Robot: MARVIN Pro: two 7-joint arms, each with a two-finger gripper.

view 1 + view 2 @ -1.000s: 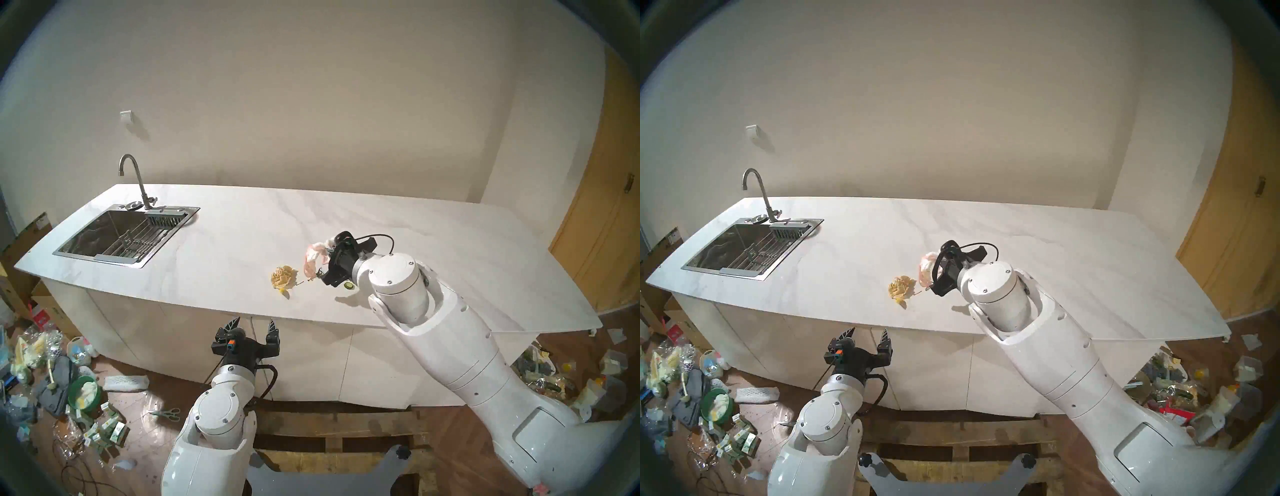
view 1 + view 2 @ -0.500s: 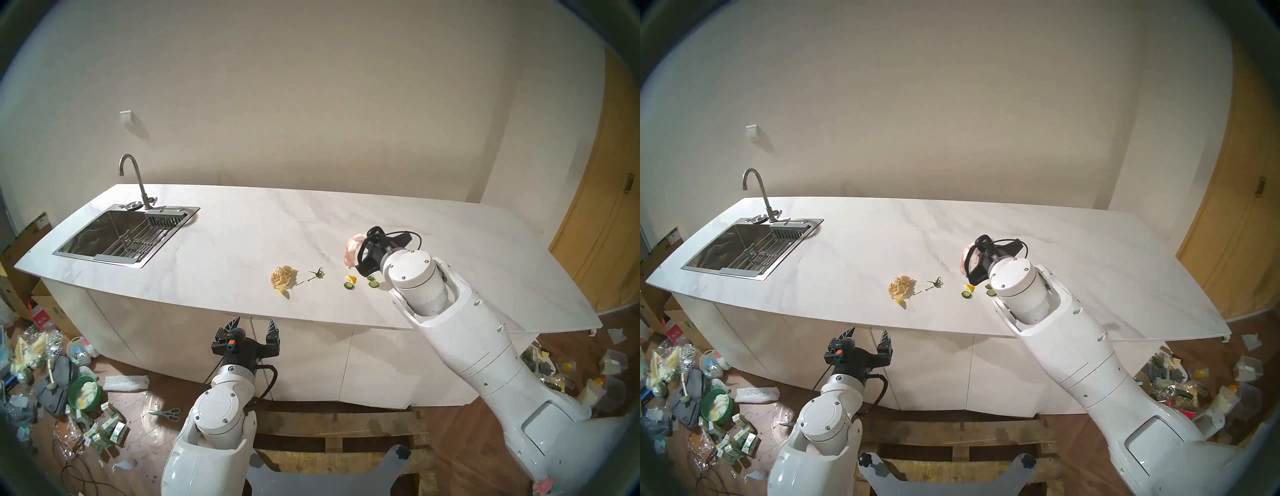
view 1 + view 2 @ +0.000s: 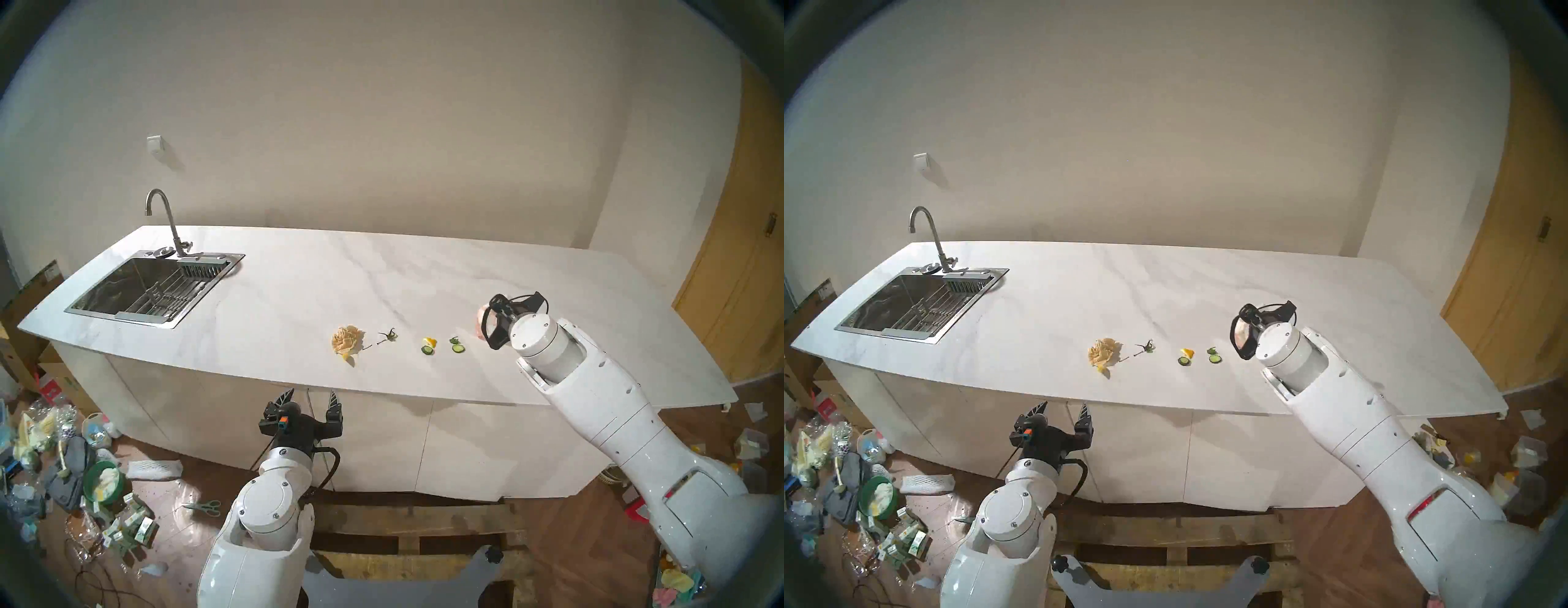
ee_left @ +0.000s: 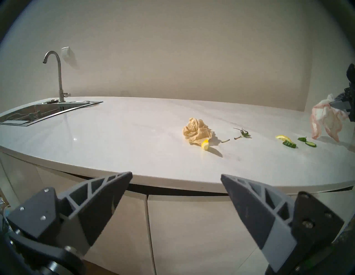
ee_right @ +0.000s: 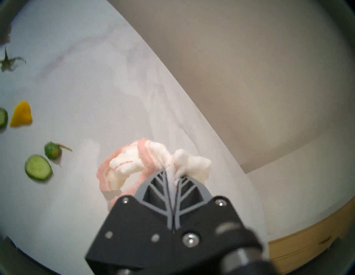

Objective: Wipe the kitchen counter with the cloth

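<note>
Kitchen counter (image 3: 297, 293), paper wad (image 3: 346, 338), cucumber slices (image 3: 457, 348), cloth (image 5: 134, 165)

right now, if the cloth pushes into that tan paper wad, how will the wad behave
The paper wad is loosely crumpled, so probably very light: it should skid or tumble ahead of the cloth rather than resist. It may drag the lemon piece resting against it. It looks soft and would likely squash, not break.
</note>
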